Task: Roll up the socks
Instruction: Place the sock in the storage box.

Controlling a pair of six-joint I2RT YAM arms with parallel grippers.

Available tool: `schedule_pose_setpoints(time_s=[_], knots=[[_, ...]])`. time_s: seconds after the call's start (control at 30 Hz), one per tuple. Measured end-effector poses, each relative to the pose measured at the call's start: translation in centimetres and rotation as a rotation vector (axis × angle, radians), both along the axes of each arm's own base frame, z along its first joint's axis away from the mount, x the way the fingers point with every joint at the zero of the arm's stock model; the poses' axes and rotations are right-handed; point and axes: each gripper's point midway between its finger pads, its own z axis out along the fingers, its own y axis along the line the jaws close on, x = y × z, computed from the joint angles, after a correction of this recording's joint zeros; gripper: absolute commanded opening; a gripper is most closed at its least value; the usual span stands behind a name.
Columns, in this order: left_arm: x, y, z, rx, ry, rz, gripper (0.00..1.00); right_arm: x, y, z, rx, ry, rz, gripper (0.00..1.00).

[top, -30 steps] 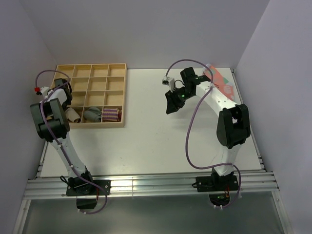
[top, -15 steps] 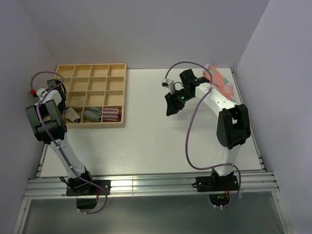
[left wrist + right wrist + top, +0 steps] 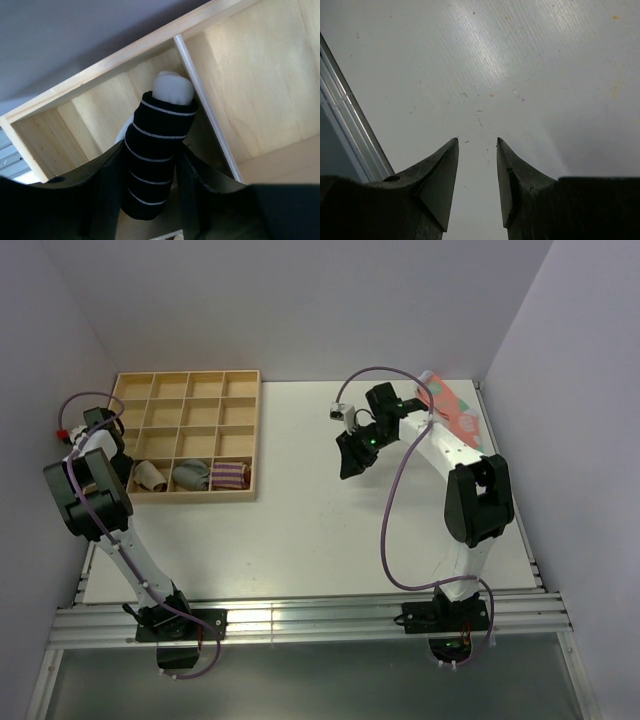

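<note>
Apparently left gripper (image 3: 151,150) releases socks (image 3: 161,125) beside tray divider (image 3: 201,95).

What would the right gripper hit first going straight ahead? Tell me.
Probably the bare white table: the right gripper points down at it, jaws open and empty, nothing in between.

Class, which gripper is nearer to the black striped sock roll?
Left. The left gripper is releasing the sock roll in the wooden tray; the right gripper hangs open over the table, far away.
</note>
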Motion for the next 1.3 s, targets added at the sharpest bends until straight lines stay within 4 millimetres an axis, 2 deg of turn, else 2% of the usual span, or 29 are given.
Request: schedule_pose_setpoints(time_s=[0.4, 0.5, 0.67, 0.73, 0.93, 1.13, 1.3], knots=[[0.0, -1.4, 0.5, -0.065, -0.029, -0.045, 0.54, -0.3, 0.4, 0.1, -0.006, -0.008, 0.012, 0.44], [-0.2, -1.8, 0.9, -0.074, -0.029, -0.057, 0.61, -0.3, 0.4, 0.1, -0.006, -0.008, 0.014, 0.44], [-0.3, -2.3, 1.9, -0.078, -0.039, -0.068, 0.64, -0.4, 0.6, 0.1, -0.006, -0.009, 0.022, 0.44], [-0.3, -2.4, 2.2, -0.077, -0.039, -0.071, 0.69, -0.5, 0.7, 0.1, -0.006, -0.009, 0.025, 0.44], [-0.7, -2.6, 2.8, -0.074, -0.031, -0.072, 0.7, -0.6, 0.7, 0.1, -0.005, -0.008, 0.031, 0.44], [-0.8, -3.0, 4.5, -0.068, -0.043, -0.08, 0.69, -0.7, 0.7, 0.1, -0.006, -0.008, 0.034, 0.44], [-0.3, -3.0, 7.0, -0.046, -0.081, -0.088, 0.69, -0.7, 0.7, 0.2, -0.006, -0.01, 0.034, 0.45]])
